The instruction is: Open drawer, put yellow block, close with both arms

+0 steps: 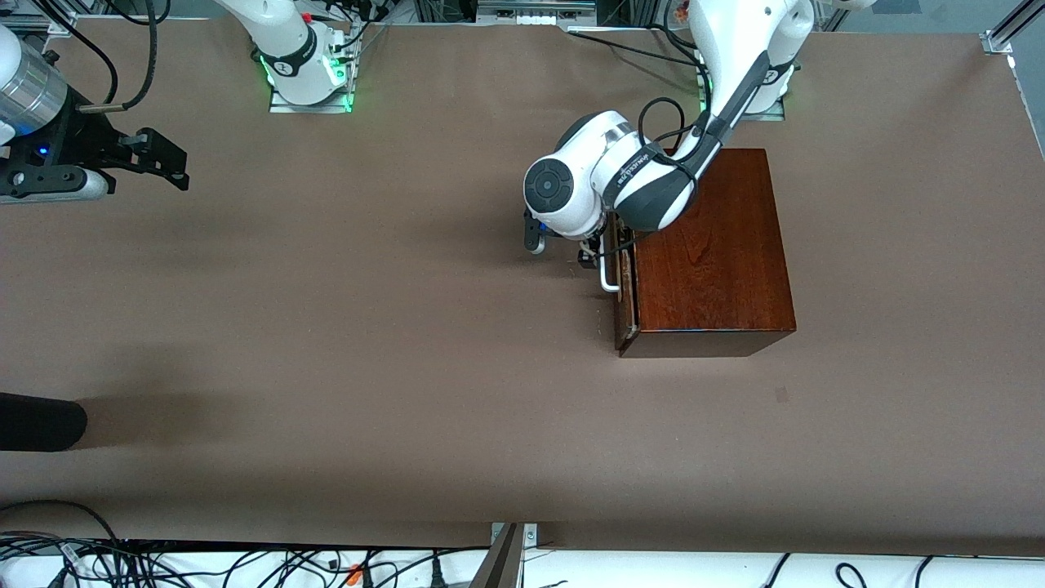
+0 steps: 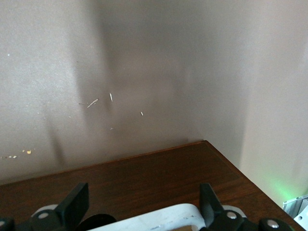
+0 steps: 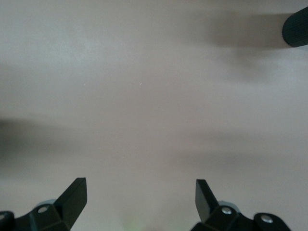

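In the front view the left end effector (image 1: 589,249) sits at the white handle (image 1: 608,273) of the drawer (image 1: 625,286), which looks only a crack out of the wooden box (image 1: 710,245), presumably to pull it; the right end effector (image 1: 159,159) waits over bare table (image 1: 326,367) at the right arm's end. The left wrist view shows spread fingers (image 2: 77,202) straddling the handle. The right wrist view shows fingers (image 3: 74,195) parted, empty. No yellow block appears in any view
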{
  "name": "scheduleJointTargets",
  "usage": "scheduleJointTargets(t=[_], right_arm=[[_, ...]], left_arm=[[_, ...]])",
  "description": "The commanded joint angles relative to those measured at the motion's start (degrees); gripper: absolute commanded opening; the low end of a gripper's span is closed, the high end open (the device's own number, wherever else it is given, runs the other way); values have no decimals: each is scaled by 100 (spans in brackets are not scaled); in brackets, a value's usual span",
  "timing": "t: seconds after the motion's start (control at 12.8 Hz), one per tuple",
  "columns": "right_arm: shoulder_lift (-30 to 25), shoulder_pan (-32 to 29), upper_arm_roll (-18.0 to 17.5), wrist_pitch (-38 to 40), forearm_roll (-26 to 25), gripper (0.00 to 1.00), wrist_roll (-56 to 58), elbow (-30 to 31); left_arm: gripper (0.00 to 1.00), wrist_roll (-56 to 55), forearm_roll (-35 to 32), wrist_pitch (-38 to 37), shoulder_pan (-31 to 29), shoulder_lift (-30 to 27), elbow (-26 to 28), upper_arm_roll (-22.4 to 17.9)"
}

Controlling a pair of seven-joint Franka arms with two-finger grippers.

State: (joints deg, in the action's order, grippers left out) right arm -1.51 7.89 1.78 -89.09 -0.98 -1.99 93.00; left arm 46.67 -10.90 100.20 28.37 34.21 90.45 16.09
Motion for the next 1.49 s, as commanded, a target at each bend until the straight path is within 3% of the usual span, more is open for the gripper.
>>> scheduleJointTargets(t=[0.0,1.1,1.25,1.41], right_arm=[[-16,-95,-73,208,81,100,58,-89],[-69,-95,-47,323,177,100,67,-115],[-69,-95,-12,305,186,100,67,-115],[-69,-95,6,296,186,100,76,-115]], left_arm=[[100,545,-686,79,-314,-46,-71,-255],[100,545,-651,18,-341,-99,-141,-212],[100,379,-302,9,-332,-256,-220,-115],[100,45,480,-139,-349,-432,-483,-115]])
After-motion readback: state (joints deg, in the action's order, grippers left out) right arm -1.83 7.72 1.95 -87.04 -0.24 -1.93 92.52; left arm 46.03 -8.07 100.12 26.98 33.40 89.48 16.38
